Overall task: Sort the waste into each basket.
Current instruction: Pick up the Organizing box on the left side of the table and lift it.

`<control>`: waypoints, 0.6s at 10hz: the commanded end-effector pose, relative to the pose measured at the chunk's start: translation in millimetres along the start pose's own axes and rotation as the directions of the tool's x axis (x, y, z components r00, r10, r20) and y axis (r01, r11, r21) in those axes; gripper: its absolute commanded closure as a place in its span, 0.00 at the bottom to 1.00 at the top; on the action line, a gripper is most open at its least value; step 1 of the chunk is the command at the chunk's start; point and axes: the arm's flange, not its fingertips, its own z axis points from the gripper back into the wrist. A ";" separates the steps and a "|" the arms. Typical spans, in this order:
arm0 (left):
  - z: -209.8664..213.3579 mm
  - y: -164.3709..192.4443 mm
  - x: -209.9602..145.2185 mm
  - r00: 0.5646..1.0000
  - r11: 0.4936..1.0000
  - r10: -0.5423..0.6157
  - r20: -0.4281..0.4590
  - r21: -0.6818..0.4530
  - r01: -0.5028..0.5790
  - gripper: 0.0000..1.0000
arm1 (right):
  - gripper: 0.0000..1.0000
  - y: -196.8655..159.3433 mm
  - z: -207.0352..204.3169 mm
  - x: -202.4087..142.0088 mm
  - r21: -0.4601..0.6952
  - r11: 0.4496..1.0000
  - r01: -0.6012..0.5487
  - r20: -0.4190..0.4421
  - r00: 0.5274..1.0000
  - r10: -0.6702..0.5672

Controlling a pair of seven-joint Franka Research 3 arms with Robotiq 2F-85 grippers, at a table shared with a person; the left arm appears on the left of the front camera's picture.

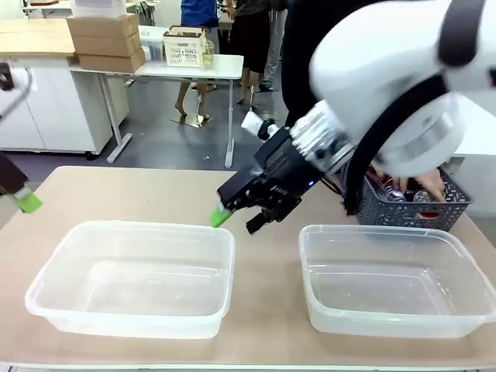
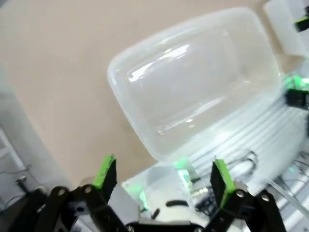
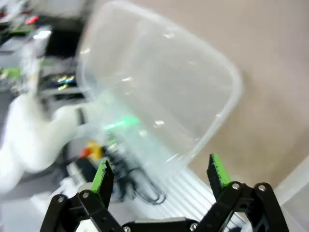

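Nearest on the tan table sit two clear tubs, with both grippers open and the waste far right.
Closest, the left tub (image 1: 132, 279) and the right tub (image 1: 395, 283) lie side by side, apart, on the table (image 1: 267, 345). Just past the left tub's far right corner hovers the right gripper (image 1: 239, 219), reaching in from the right, its green-padded fingers spread wide with no grip on anything; its wrist view looks down between them at a clear tub. At the table's left edge the left gripper (image 2: 164, 175) hangs with fingers wide apart, the left tub below them in its wrist view. Farther off, at the right, a dark lattice basket (image 1: 453, 208) holds the waste (image 1: 384, 186), red and clear pieces too crowded to tell apart, with a person's hand (image 1: 420, 184) resting among them.
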 end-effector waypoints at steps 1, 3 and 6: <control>-63.2 2.6 -26.5 0.994 0.988 0.101 -0.051 0.126 -0.093 0.00 | 0.00 29.6 -46.2 29.4 -0.325 0.939 0.111 -0.075 0.987 -0.143; -114.0 -7.4 -53.8 0.973 0.974 0.212 -0.093 0.103 -0.202 0.00 | 0.00 34.4 -46.8 33.0 -0.383 0.915 0.123 -0.033 0.989 -0.147; -37.5 12.4 13.9 0.977 0.982 0.178 -0.121 0.089 -0.168 0.00 | 0.00 16.1 -50.3 14.4 -0.405 0.908 0.109 0.010 0.993 -0.115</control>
